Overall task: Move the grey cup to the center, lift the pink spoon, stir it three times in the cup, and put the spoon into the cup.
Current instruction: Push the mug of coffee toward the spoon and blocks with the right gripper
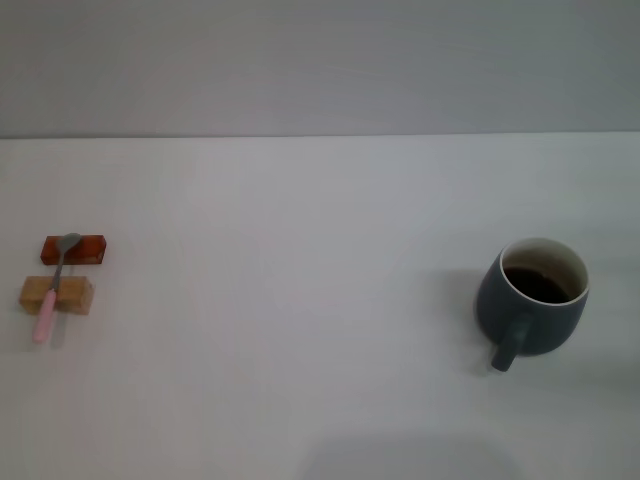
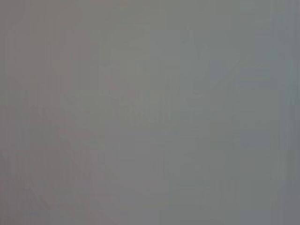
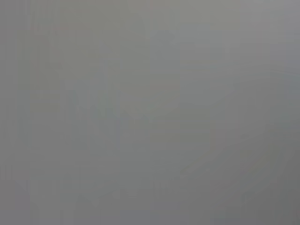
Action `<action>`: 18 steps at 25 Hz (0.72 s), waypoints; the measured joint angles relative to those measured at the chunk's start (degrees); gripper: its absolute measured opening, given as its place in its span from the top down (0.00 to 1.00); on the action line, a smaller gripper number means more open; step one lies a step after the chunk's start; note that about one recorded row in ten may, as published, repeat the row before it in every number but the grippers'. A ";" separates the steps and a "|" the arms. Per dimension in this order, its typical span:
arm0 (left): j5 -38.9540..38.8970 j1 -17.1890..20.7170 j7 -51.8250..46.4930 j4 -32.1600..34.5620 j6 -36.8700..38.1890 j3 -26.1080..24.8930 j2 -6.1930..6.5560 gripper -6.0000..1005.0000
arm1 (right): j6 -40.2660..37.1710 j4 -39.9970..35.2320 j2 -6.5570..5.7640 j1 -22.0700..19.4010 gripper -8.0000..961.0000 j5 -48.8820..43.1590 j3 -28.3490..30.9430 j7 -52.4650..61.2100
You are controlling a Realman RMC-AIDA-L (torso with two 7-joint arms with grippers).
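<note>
The grey cup (image 1: 532,298) stands upright on the right side of the white table, its loop handle pointing toward the near edge, with dark liquid inside. Far to the left, the pink spoon (image 1: 52,292) lies across two small blocks, its grey bowl resting on the red-brown block (image 1: 86,249) and its pink handle over the tan block (image 1: 70,294). Neither gripper appears in the head view. Both wrist views hold only a plain grey surface, with no fingers and no objects.
The white table (image 1: 300,300) stretches wide between the spoon and the cup. Its far edge meets a grey wall (image 1: 320,60) at the back.
</note>
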 joint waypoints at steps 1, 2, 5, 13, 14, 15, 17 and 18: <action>0.00 0.00 0.00 0.00 0.00 0.00 0.00 0.14 | 0.00 0.00 0.00 0.00 0.35 0.00 0.00 0.00; 0.00 0.02 0.00 0.09 -0.02 -0.02 0.03 0.14 | -0.01 0.01 0.00 -0.12 0.35 0.34 -0.38 0.04; 0.01 0.27 0.43 0.37 -0.06 -0.03 0.07 0.14 | -0.02 -0.43 0.00 -0.17 0.35 1.51 -1.22 0.05; 0.24 0.73 3.08 1.65 -0.07 0.10 0.01 0.14 | -0.03 -2.88 0.00 0.33 0.35 7.34 -7.04 0.08; 0.13 0.75 3.46 1.95 -0.07 0.02 0.01 0.14 | -0.03 -2.89 0.00 0.22 0.35 8.08 -7.68 0.08; 0.06 0.76 3.65 2.12 -0.07 -0.01 0.01 0.14 | -0.05 -2.80 0.00 -0.16 0.35 8.64 -9.03 0.08; 0.03 0.75 3.67 2.12 -0.07 -0.01 0.01 0.14 | -0.06 -2.73 0.00 -0.48 0.35 8.65 -9.99 0.10; 0.02 0.73 3.67 2.06 -0.07 -0.01 0.01 0.14 | -0.10 -2.63 0.00 -0.69 0.35 8.66 -10.86 0.11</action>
